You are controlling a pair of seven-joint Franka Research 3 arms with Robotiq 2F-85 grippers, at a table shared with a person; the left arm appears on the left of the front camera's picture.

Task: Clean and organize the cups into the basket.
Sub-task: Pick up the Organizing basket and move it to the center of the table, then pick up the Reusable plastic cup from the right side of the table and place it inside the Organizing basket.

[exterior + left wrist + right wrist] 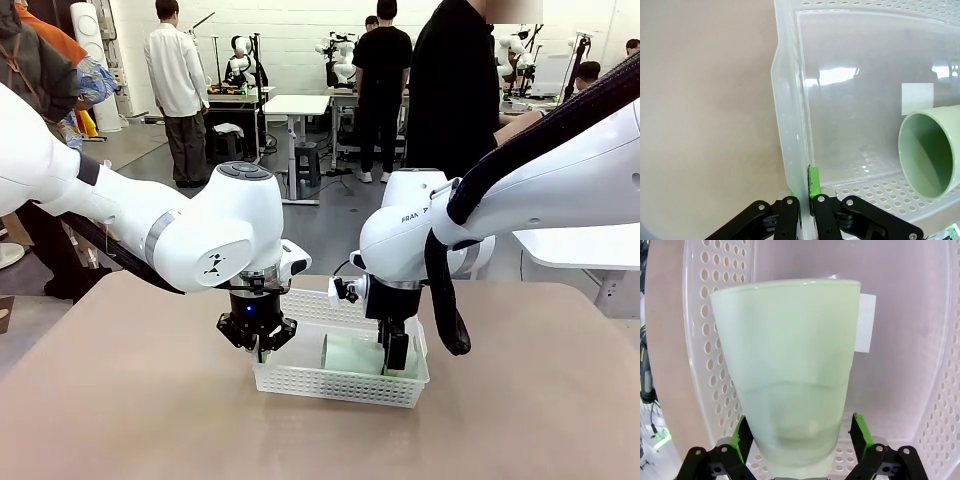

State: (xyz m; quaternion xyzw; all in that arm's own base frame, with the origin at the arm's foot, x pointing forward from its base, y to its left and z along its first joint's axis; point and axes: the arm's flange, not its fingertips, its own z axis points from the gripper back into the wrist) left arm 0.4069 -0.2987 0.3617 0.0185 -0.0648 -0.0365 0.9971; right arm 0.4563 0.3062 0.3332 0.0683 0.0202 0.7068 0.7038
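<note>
L pincer (804, 194) clamps basket (787, 110) wall, R pincer (801, 440) straddles mint cup (790, 365)

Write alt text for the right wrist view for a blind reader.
A pale mint green cup lies on its side in a white perforated basket, base toward the gripper. The open right gripper, green-padded, straddles the base.
</note>
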